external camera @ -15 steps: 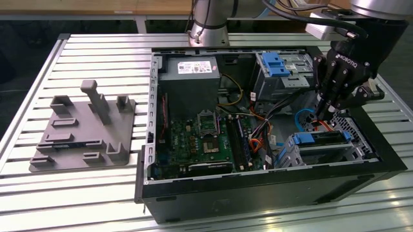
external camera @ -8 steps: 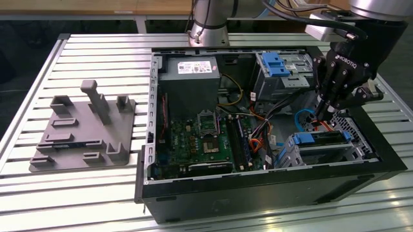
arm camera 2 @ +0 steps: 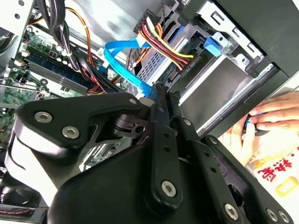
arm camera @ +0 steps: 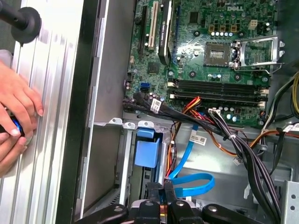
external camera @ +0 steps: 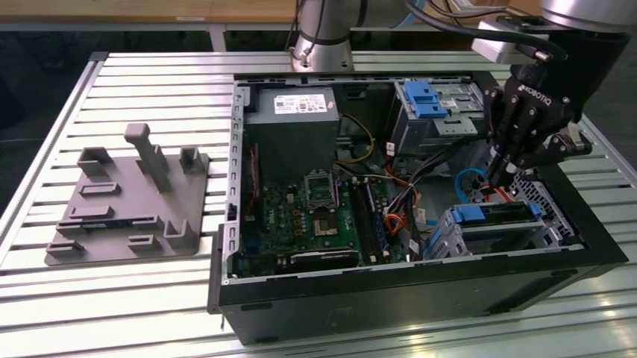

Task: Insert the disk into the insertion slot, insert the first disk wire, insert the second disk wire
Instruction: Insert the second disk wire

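Observation:
The disk (external camera: pixel 497 218), silver-grey in a bright blue carrier, lies inside the insertion slot (external camera: pixel 553 203), a small perforated grey cage at the exterior view's right of the open computer case. Its blue tab (arm camera: pixel 146 152) faces the motherboard. My gripper (external camera: pixel 494 177) hangs just behind the disk, fingers (arm camera 2: pixel 161 100) pressed together. A flat blue wire (arm camera 2: pixel 122 65) runs to the fingertips, and they seem shut on its plug, which is mostly hidden. A black plug with red, yellow and black wires (arm camera 2: pixel 180 63) sits against the disk's rear edge.
A person's hands (arm camera: pixel 16 109) rest on the slatted table outside the case wall. A larger grey bay with a blue latch (external camera: pixel 428 97), the power supply (external camera: pixel 294 112) and the motherboard (external camera: pixel 318 216) crowd the case. A grey fixture plate (external camera: pixel 130 201) lies at the exterior view's left.

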Available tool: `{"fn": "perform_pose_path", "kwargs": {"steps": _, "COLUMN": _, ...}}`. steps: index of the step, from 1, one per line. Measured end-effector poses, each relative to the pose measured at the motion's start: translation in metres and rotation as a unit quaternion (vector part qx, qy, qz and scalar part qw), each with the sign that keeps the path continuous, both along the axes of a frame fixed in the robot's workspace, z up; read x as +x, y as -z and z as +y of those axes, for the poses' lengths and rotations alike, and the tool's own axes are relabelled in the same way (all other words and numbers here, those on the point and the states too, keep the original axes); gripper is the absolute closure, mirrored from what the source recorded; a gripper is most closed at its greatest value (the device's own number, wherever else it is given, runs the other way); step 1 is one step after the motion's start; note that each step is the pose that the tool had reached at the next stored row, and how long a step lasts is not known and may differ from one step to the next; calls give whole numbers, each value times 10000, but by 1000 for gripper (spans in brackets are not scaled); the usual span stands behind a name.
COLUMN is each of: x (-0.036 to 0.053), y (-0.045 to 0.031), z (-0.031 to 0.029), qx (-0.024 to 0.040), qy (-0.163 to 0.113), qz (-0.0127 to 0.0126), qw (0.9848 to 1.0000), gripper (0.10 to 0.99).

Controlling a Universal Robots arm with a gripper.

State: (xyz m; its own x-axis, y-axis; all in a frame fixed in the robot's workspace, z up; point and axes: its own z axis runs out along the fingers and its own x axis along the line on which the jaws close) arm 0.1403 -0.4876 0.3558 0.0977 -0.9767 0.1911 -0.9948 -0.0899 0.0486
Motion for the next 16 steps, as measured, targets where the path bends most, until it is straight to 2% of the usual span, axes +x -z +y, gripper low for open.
{"fn": "perform_pose_path", "kwargs": {"steps": 5, "x": 16, "y": 0, "z": 2, "qx": 0, "qy": 146, "qz": 0, "qw": 9999, "gripper": 929}}
{"fn": "perform_pose_path", "kwargs": {"steps": 7, "x": 16, "y": 0, "z": 1, "qx": -1, "qy": 284, "qz": 0, "qw": 9996, "gripper": 929}}
{"fn": "perform_pose_path", "kwargs": {"steps": 13, "x": 16, "y": 5, "z": 1, "qx": 4, "qy": 766, "qz": 1, "qw": 9971, "gripper": 929}}
{"fn": "perform_pose_path", "kwargs": {"steps": 14, "x": 16, "y": 5, "z": 1, "qx": 26, "qy": 798, "qz": 1, "qw": 9968, "gripper": 929}}
{"fn": "perform_pose_path", "kwargs": {"steps": 16, "x": 17, "y": 6, "z": 0, "qx": 186, "qy": 806, "qz": -1, "qw": 9966, "gripper": 929}}
